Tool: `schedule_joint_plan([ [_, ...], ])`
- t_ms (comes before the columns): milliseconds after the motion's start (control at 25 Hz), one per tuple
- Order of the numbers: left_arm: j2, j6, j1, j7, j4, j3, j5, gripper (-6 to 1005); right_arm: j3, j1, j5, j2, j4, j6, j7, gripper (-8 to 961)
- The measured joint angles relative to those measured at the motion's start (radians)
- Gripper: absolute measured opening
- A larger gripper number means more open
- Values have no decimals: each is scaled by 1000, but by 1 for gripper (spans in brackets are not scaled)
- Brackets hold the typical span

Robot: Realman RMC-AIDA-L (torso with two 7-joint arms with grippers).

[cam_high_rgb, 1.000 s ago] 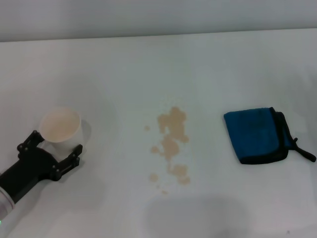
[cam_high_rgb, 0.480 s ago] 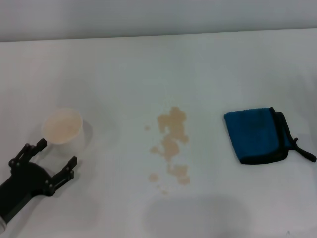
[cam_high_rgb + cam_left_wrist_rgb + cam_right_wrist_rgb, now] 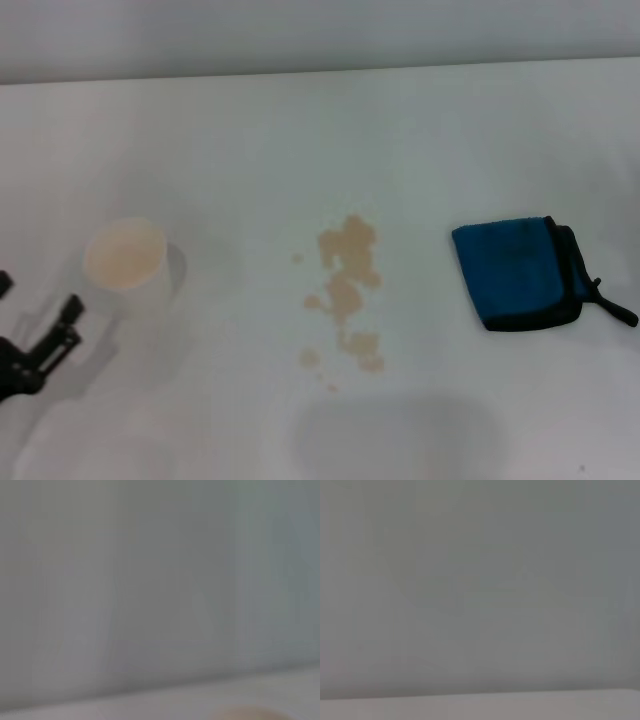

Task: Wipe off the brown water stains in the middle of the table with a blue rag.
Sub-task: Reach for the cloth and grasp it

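On the white bench (image 3: 420, 130), the brown water stains (image 3: 345, 290) lie in the middle as a cluster of tan blotches and droplets. The blue rag (image 3: 520, 272) lies folded to their right, well apart, its black loop tag pointing right. A white paper cup (image 3: 125, 265) stands upright at the left. The left hand (image 3: 35, 340) sits at the near left edge, fingers spread and gripping nothing, just beside the cup without touching it. The right hand is out of sight.

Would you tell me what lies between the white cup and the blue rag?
The brown water stains, seen in the head view.
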Motion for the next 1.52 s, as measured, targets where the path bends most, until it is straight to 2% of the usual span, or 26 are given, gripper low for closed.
schedule_joint_plan([
  [80, 0, -78, 20, -7, -6, 0, -63, 878, -35, -8, 0, -1, -7, 35, 1, 390],
  [200, -1, -134, 39, -8, -10, 0, -132, 876, -80, -24, 0, -2, -9, 107, 1, 390],
  [240, -2, -142, 43, -7, -10, 0, -146, 876, -102, -41, 0, -5, -9, 176, 6, 390],
  [280, -3, -154, 48, -5, -10, 0, -165, 875, -102, -41, 0, -5, -9, 176, 6, 390],
  [320, -3, -154, 48, -5, -10, 0, -165, 875, -109, -50, 0, -6, -9, 220, 8, 390],
  [360, -2, -180, 59, 0, -11, 0, -228, 874, -117, -61, 0, -7, -10, 283, 12, 390],
  [480, 2, -184, 65, 3, -12, -7, -305, 876, -131, -84, -1, -9, -22, 416, 54, 390],
  [600, 4, -176, 63, 9, -16, -77, -347, 878, -149, -104, -7, -10, -55, 534, 162, 391],
  [720, 5, -153, 47, 19, -23, -189, -349, 877, -177, -124, -33, -11, -116, 603, 318, 391],
  [800, 5, -136, 38, 19, -23, -226, -349, 876, -188, -138, -74, -12, -171, 611, 427, 391],
  [920, 7, -128, 30, 19, -19, -271, -349, 874, -190, -160, -198, -13, -316, 546, 675, 391],
  [1080, 8, -128, 22, 16, -12, -304, -350, 873, -191, -172, -468, -13, -580, 446, 1109, 391],
  [1200, 10, -116, 8, 15, -12, -317, -350, 872, -194, -164, -597, -11, -710, 441, 1313, 391],
  [1240, 10, -116, 8, 15, -12, -317, -350, 873, -194, -164, -597, -11, -710, 441, 1313, 398],
  [1280, 13, -96, -4, 16, -12, -319, -350, 873, -225, -151, -685, -9, -808, 441, 1462, 405],
  [1520, 14, -51, -27, 18, -12, -323, -351, 875, -365, -77, -905, -7, -967, 421, 1726, 454],
])
